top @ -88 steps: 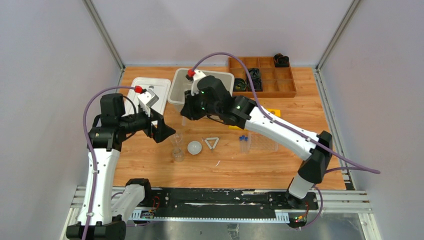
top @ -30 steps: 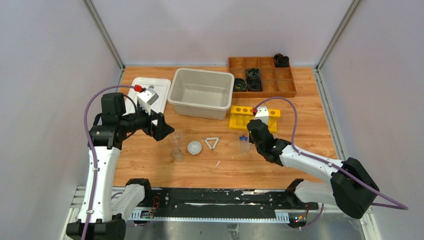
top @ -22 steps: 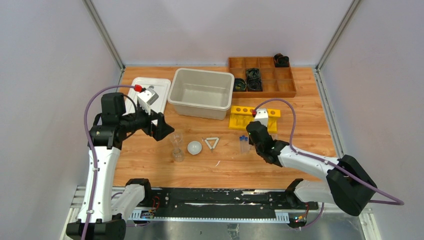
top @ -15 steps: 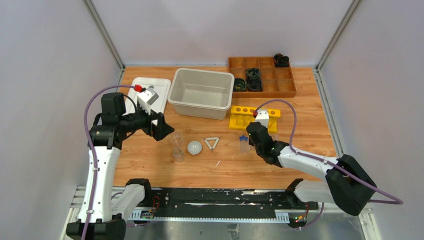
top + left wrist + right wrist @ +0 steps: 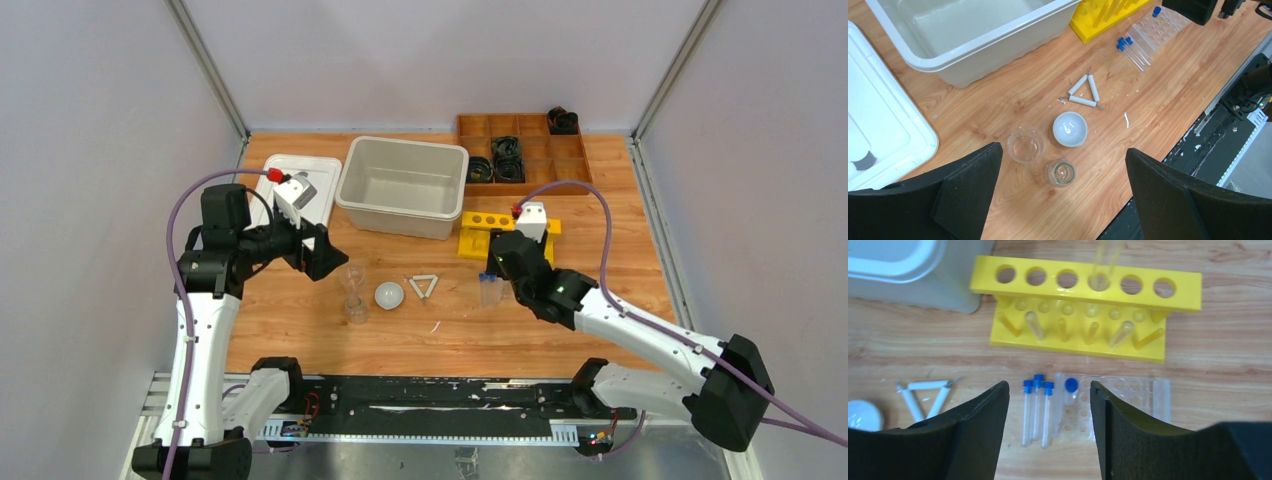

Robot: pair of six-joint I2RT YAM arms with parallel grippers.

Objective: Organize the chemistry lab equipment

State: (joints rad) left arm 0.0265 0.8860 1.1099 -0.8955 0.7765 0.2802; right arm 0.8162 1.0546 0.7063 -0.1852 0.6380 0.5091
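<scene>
Three blue-capped tubes [image 5: 1037, 410] lie side by side on the worktop [image 5: 1198, 390], just on the near side of the yellow rack [image 5: 1083, 287]. They look light, slippery and probably fragile glass, so pinch one gently at mid-barrel. The right fingers [image 5: 980, 430] hang spread and empty above them. The left fingers [image 5: 968, 185] are spread over the beakers [image 5: 1026, 146].

Pale grey walls [image 5: 100, 120], metal corner posts [image 5: 205, 65], wooden table [image 5: 300, 340]

beakers [image 5: 1026, 146] left of dish [image 5: 1069, 128] | triangle frame [image 5: 1083, 91] right of dish | tubes [image 5: 1037, 410] before rack [image 5: 1021, 276] | bin [image 5: 402, 186] behind dish
</scene>
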